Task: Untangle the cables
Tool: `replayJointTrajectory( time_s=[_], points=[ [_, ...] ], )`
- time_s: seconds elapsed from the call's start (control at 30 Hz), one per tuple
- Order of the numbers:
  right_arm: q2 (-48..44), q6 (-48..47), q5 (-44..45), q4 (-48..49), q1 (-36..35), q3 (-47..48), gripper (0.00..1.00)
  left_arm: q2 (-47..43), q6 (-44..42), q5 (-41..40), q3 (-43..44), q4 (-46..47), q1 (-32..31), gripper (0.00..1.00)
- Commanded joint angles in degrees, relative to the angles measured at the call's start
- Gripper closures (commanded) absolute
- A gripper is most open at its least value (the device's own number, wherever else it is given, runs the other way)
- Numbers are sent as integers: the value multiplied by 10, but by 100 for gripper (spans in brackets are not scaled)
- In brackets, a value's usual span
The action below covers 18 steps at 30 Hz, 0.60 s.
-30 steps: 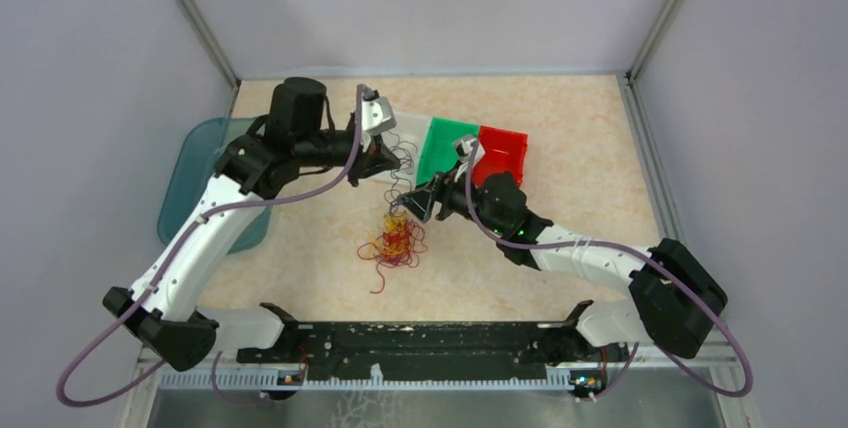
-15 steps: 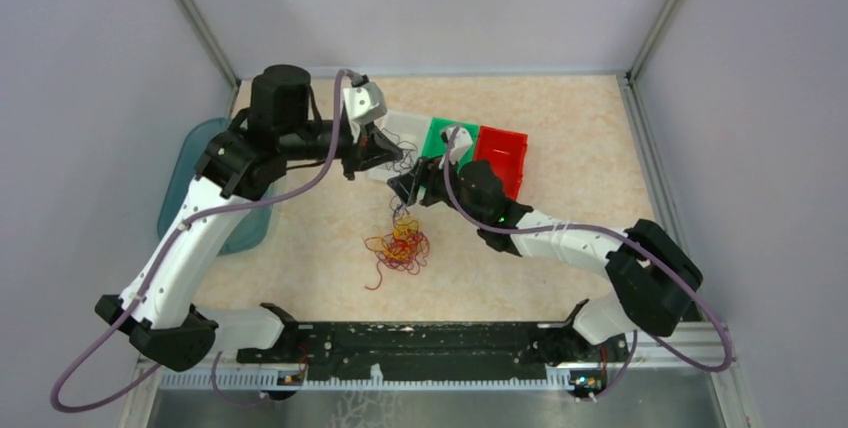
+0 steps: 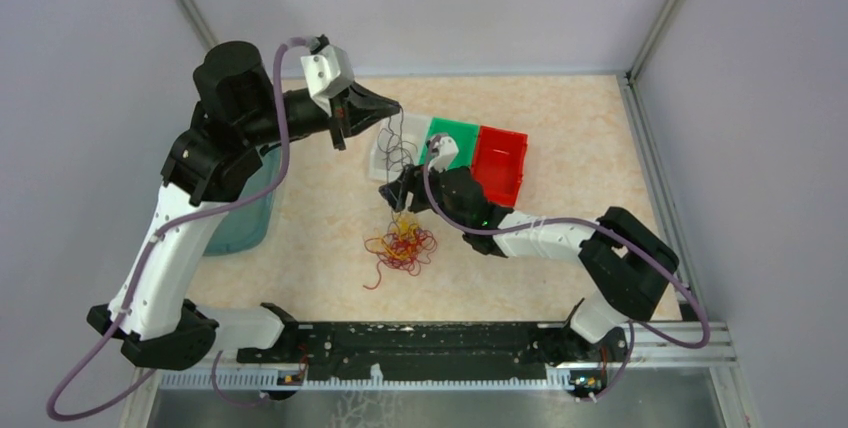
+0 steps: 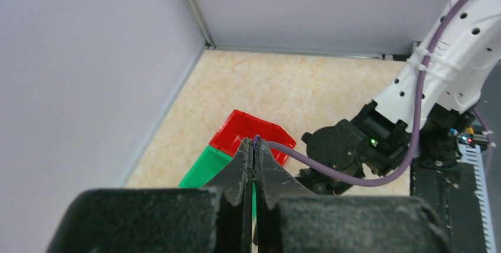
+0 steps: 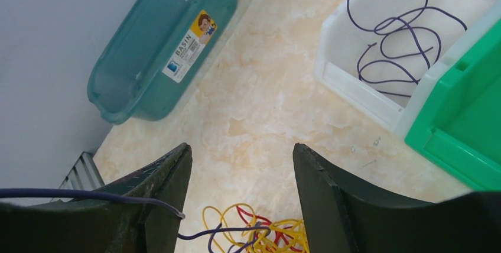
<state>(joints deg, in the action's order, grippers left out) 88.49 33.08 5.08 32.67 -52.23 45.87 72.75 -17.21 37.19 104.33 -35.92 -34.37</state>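
A tangle of yellow and red cables (image 3: 400,245) lies on the table's middle; it also shows in the right wrist view (image 5: 272,232). A thin purple cable (image 3: 397,148) runs from the tangle up to my left gripper (image 3: 395,108), which is raised high and shut on its end (image 4: 256,139). My right gripper (image 3: 392,188) hovers open just above the tangle's far side. Its fingers (image 5: 162,188) stand wide apart around bare table (image 5: 242,146), and a purple strand (image 5: 88,195) crosses the left finger. Another coiled purple cable (image 5: 396,46) lies in the white bin.
A white bin (image 3: 376,163), a green bin (image 3: 455,138) and a red bin (image 3: 500,163) stand in a row behind the tangle. A teal basin (image 3: 240,218) sits at the left wall. The enclosure walls close in the back and sides.
My left gripper has risen straight up, drawing the purple cable up out of the tangle. My right gripper has moved left, closer over the tangle.
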Motion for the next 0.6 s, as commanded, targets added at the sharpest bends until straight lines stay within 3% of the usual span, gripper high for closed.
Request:
replayJointTrajectory(
  time_s=[0.0,0.3,0.57],
  points=[
    [14,5,17,37,-4,9,36,-17,12,-34,27,121,-4,100],
    [31,18,22,63,-10,-27,38,-43,-42,-94,28,279,-3,100],
    [28,19,25,63,-13,-41,39,-47,-82,-130,42,323,-4,100]
  ],
)
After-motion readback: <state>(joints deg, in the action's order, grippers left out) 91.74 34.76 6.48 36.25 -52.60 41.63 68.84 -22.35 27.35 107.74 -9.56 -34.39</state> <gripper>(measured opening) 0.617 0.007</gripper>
